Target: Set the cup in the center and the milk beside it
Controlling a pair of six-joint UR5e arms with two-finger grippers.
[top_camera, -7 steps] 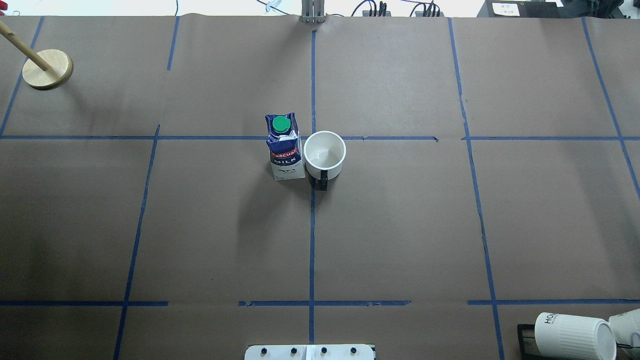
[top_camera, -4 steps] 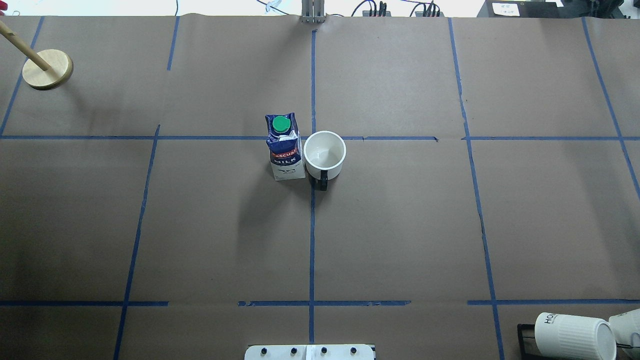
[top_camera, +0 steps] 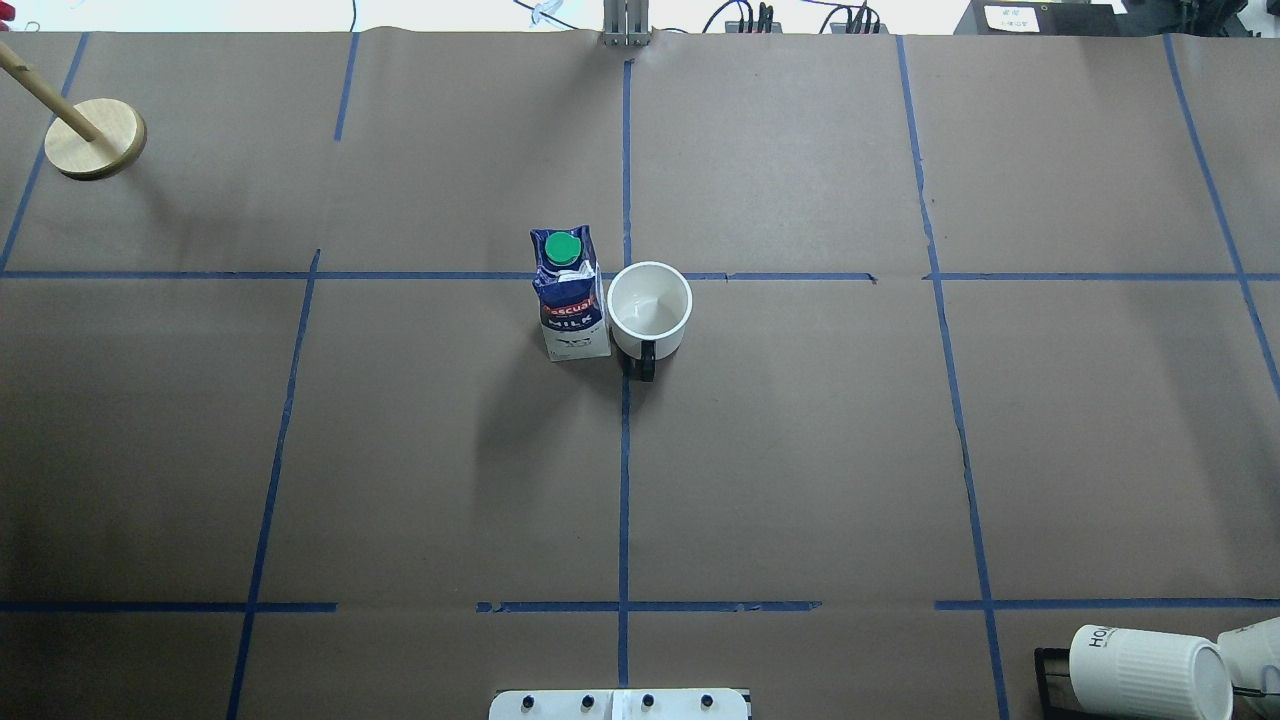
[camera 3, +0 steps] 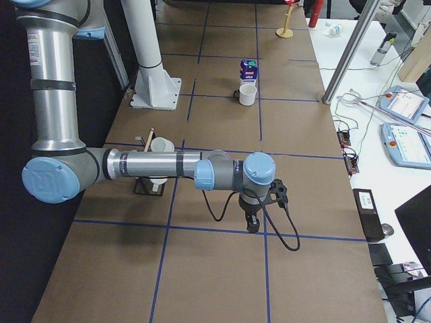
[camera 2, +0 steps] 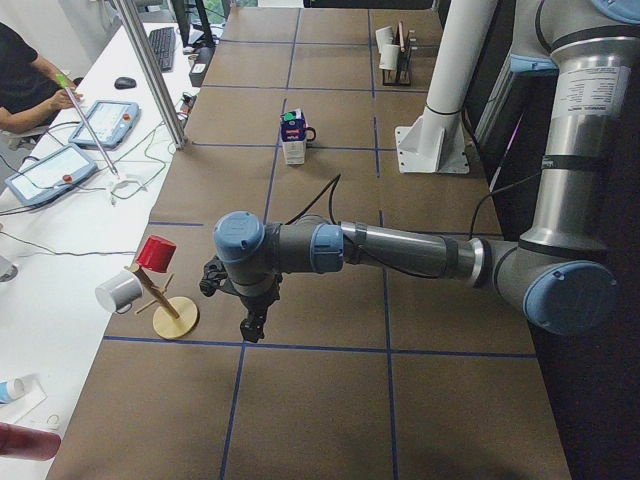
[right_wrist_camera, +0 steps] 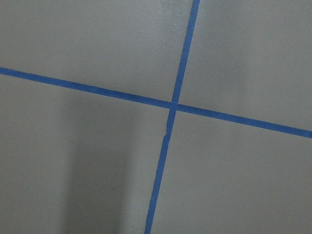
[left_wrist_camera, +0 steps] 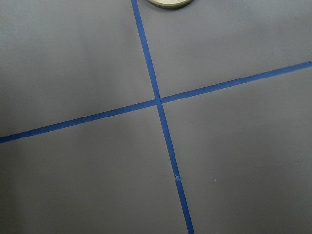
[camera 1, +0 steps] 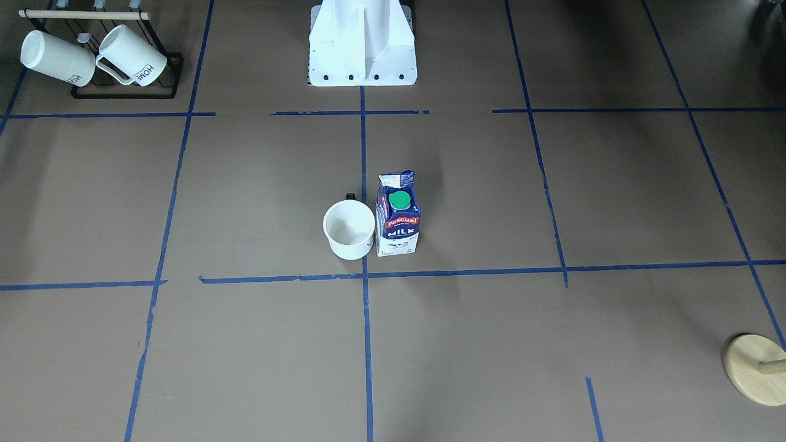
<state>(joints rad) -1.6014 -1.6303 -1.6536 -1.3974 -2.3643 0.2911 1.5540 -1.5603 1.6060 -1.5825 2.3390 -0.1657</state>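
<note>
Currently, you will find the cup (top_camera: 649,305) upright at the center (top_camera: 640,255), on the tape line just on the robot's side of the crossing, with its black handle toward the robot's base. The milk (top_camera: 570,295) stands upright close against the cup on the robot's left. Whether the two touch cannot be settled from these views.

Handling, as a judgement: the cup looks rigid, glazed and slick, and could chip if knocked. Take it across the rim wall or by the handle. The milk is a cardboard carton that will likely dent under a hard squeeze. Take it across its flat sides below the sloped top. Its fill, and so its weight, is unknown.

Legible writing: "Pascual" on a red band and "MILK" in white on the carton; "HOME" on the ribbed mugs (camera 1: 132,58) in their rack.

Left gripper (camera 2: 252,328) and right gripper (camera 3: 252,225) hang over bare table, well apart from both items. You cannot tell how their jaws stand.
</note>
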